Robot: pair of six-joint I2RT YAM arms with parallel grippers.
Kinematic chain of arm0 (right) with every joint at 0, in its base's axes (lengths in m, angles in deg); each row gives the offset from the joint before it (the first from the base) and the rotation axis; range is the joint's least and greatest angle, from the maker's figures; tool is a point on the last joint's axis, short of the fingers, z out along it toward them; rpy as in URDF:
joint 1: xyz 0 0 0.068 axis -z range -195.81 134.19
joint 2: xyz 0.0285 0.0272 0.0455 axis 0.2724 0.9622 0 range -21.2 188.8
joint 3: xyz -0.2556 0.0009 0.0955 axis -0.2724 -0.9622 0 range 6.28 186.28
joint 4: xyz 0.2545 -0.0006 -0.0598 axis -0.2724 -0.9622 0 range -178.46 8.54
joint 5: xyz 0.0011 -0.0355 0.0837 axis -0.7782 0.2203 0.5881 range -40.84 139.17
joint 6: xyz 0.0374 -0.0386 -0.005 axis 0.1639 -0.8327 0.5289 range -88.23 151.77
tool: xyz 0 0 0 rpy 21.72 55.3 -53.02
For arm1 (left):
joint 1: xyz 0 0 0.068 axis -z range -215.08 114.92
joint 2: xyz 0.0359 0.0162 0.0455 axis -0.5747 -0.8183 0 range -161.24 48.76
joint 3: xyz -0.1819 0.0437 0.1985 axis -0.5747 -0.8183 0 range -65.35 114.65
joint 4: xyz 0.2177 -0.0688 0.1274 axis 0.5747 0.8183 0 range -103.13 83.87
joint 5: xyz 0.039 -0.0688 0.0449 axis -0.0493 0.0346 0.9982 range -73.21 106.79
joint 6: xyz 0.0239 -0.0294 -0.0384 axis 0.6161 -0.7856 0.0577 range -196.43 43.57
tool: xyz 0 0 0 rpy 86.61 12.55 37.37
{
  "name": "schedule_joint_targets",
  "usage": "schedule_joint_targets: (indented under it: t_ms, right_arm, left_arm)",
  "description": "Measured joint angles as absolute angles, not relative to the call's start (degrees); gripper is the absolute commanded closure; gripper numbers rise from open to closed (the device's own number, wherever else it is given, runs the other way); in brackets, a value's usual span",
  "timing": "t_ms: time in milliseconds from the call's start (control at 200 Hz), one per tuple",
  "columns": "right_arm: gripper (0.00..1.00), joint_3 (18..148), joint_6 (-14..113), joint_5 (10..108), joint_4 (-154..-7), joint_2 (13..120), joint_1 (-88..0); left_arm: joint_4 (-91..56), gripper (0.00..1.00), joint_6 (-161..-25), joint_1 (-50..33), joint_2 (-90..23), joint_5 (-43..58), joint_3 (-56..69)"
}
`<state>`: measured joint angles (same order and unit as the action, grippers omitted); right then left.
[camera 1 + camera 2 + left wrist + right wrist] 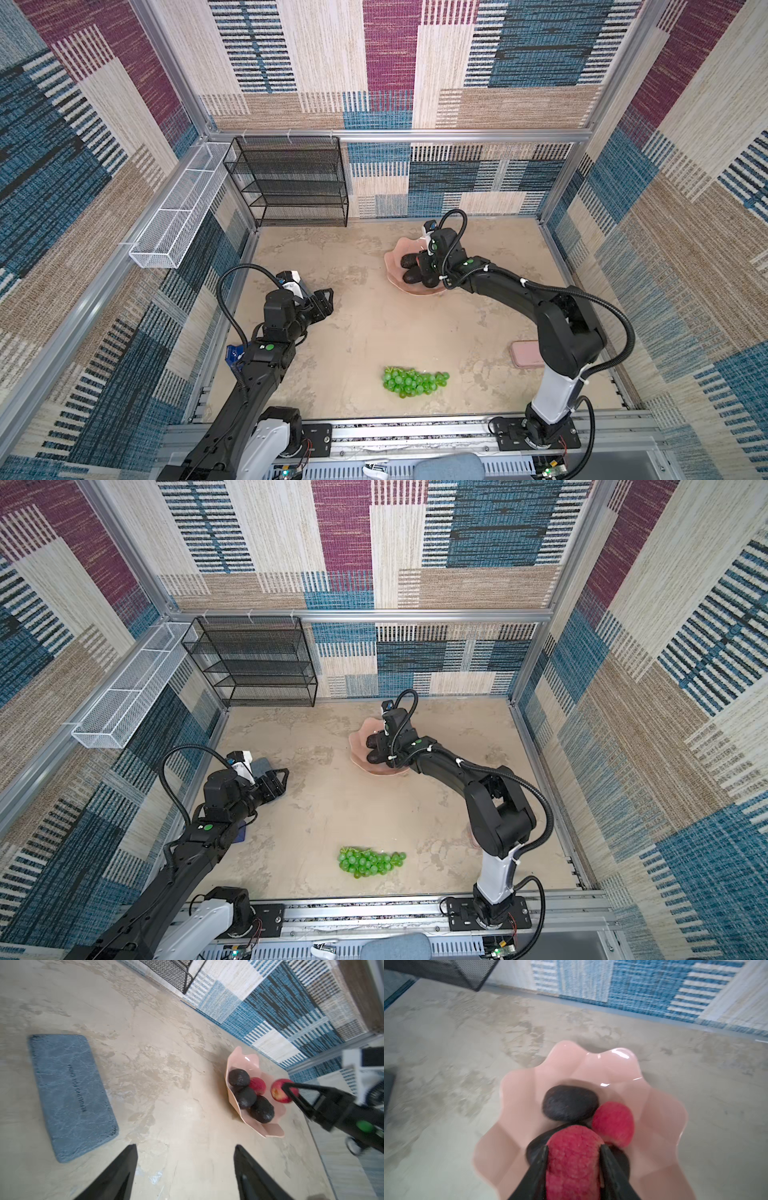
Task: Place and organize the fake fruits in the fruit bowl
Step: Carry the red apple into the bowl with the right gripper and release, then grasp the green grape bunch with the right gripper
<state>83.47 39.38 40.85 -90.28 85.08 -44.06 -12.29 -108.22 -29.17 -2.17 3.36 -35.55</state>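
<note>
Green left out, red nearly home.
Nearest me, the bunch of bright green fake grapes [415,381] lies on the beige table [374,332], well apart from both my hands and not yet fetched. My left hand [185,1146] hangs over bare table, fingers [124,1167] apart, holding nothing. Farther off, my right hand [574,1147] is clamped on a round red bumpy fruit [573,1167] just above the glossy pale-pink scalloped bowl [623,1057], where three dark bumpy avocados [246,1097] and the other red fruit [613,1123] already lie. By my reckoning: drop this one, then the grapes.
</note>
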Motion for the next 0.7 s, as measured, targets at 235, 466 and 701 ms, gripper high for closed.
schedule_joint_targets:
  t_ms: [235, 466, 701]
  right_arm:
    - [0.58, 81.39, 39.97, 38.53, -89.69, 86.06, -39.10]
    - [0.40, 80.56, 41.24, 38.29, -89.01, 88.10, -38.22]
    - [0.18, 79.73, 42.03, 40.52, -89.12, 86.08, -37.94]
  left_arm:
    - [-12.40, 0.26, -109.20, -25.78, -4.42, -5.87, -35.46]
    - [-12.24, 0.27, -107.74, -16.71, -11.24, -7.57, -33.91]
    - [-12.24, 0.27, -104.02, -12.30, -14.00, -8.86, -31.05]
